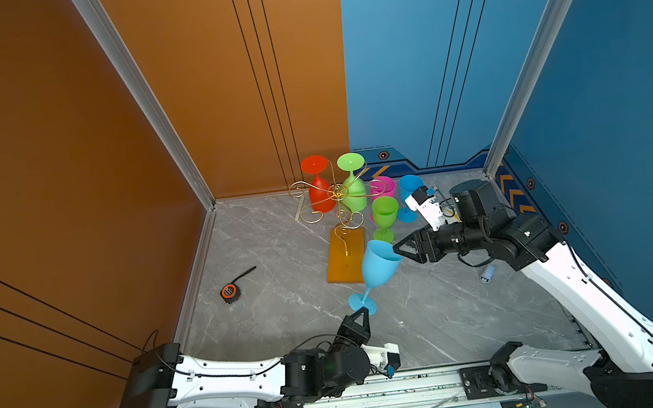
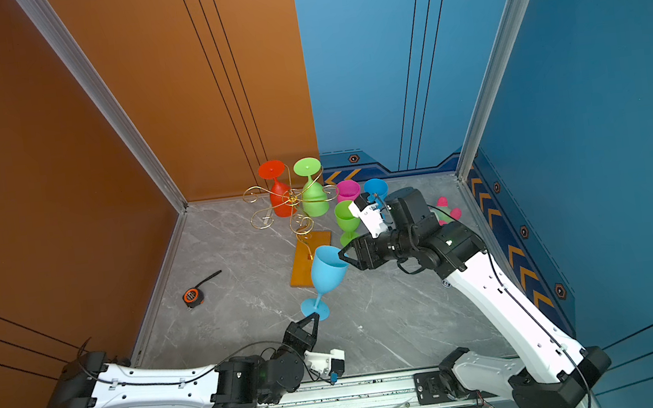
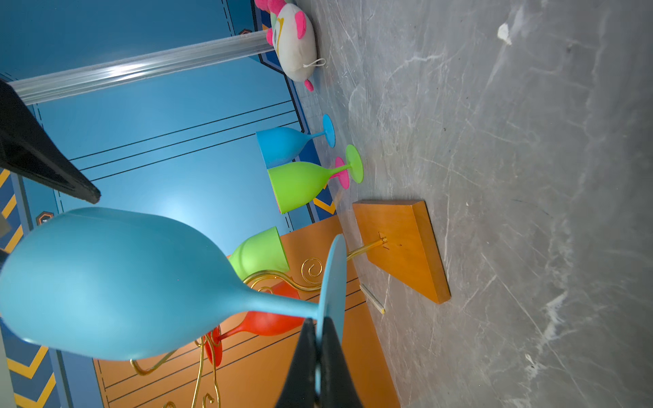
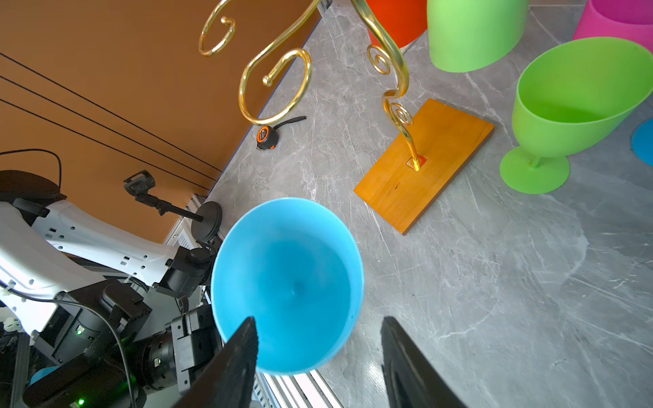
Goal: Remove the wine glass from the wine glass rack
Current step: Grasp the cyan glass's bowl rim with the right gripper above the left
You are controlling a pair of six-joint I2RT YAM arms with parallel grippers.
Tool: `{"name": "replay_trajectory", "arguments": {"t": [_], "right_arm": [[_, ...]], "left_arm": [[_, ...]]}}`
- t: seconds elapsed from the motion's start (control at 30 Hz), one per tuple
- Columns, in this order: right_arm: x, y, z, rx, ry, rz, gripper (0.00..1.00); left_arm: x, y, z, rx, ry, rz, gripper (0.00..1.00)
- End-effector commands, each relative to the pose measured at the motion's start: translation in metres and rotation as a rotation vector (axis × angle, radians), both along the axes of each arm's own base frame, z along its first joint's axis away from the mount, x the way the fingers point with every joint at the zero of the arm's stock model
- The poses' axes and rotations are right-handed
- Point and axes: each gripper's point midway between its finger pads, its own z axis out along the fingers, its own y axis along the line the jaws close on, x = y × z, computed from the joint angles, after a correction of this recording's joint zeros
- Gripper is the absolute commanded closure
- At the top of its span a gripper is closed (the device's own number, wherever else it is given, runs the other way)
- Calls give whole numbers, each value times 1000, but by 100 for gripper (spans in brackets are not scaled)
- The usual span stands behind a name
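Observation:
A blue wine glass [image 1: 380, 266] [image 2: 326, 270] hangs tilted in the air in front of the wine glass rack, clear of its gold wire arms [image 1: 338, 191]. My left gripper [image 1: 364, 313] [image 3: 318, 325] is shut on the edge of the glass's round foot. My right gripper [image 1: 397, 249] [image 4: 319, 319] is open at the bowl's rim [image 4: 286, 282], one finger inside the bowl and one outside, away from the wall. A red glass [image 1: 320, 195] and a green glass [image 1: 353, 193] hang upside down on the rack. Its wooden base [image 1: 346, 259] [image 4: 424, 166] lies flat.
Green [image 1: 384, 213], pink [image 1: 382, 186] and blue [image 1: 410, 189] glasses stand upright right of the rack. A tape measure [image 1: 230, 292] lies at the left, a small cylinder [image 1: 487, 274] under my right arm, and a plush toy [image 2: 446, 208] by the right wall.

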Motion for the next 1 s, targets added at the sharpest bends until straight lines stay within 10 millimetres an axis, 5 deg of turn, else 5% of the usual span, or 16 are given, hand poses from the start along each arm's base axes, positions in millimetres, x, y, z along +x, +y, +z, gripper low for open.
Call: {"name": "replay_trajectory", "arguments": {"t": [0.0,0.73,0.97], "right_arm": [[-2,-1,0,-42,-9,12,44],[4,9,-19,-87,48,44,54],[4,14,-22,-82,68,63,67]], "left_arm": [[1,1,7,1,-59,11,100],[4,10,12,16,-140,15,100],[4,11,11,27,-147,9,100]]}}
